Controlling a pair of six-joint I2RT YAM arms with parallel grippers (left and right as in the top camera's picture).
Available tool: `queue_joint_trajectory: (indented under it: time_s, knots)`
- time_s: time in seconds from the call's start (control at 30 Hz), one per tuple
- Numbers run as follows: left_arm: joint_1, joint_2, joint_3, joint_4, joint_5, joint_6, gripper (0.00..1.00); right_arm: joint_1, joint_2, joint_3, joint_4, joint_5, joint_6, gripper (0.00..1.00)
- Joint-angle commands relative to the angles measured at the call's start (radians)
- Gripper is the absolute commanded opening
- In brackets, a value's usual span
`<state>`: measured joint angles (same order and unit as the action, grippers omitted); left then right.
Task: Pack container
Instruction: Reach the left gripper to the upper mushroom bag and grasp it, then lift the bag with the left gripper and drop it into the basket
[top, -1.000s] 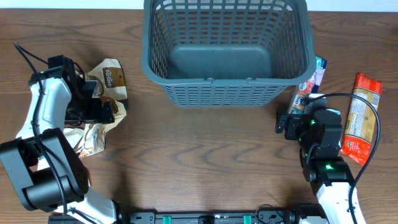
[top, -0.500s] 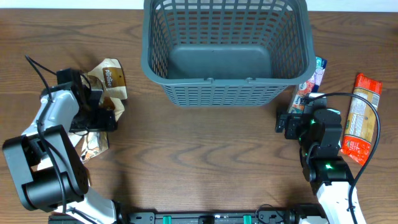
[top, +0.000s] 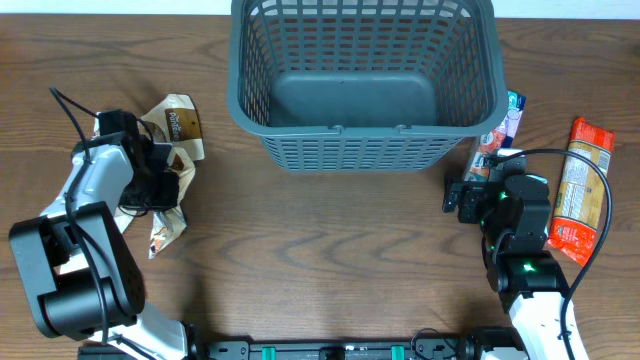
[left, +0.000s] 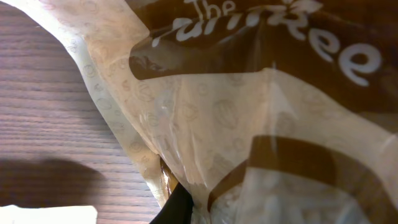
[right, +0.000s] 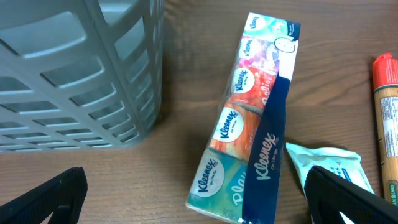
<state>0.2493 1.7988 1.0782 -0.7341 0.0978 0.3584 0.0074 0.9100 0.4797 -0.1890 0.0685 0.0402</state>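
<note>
The container, a large dark grey lattice basket, stands empty at the back centre, and its slotted wall fills the right wrist view's left. A crumpled tan and brown snack bag lies left of it. My left gripper is shut on this bag's middle. In the left wrist view the bag covers nearly everything, with one black finger pressed into its fold. My right gripper stands open, low over the table right of the basket. A Kleenex tissue pack lies just ahead of its jaws.
A small white and green packet lies by the right finger. A long red and orange packet lies at the far right. The tissue pack leans near the basket's right front corner.
My left gripper has shut on the snack bag after standing open over it, and the left arm has shifted a little. The bag's lower end has pulled in. The right arm has not moved.
</note>
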Motion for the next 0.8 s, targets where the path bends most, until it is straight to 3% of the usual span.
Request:
queue_joint_trajectory:
  time_s: [0.0, 0.23, 0.5, 0.77]
  knots:
    - [-0.023, -0.002, 0.006, -0.014, 0.026, -0.055, 0.06, -0.008, 0.006, 0.021, 0.006, 0.01, -0.015, 0.99]
    - [-0.037, -0.116, 0.041, -0.029, 0.025, -0.155, 0.06, -0.008, 0.006, 0.021, 0.014, 0.011, -0.015, 0.99]
    - [-0.037, -0.326, 0.078, -0.096, 0.025, -0.175, 0.06, -0.008, 0.006, 0.021, 0.014, 0.01, -0.015, 0.99]
    - [-0.092, -0.47, 0.316, -0.142, 0.026, -0.222, 0.06, -0.008, 0.006, 0.021, 0.014, 0.01, -0.015, 0.99]
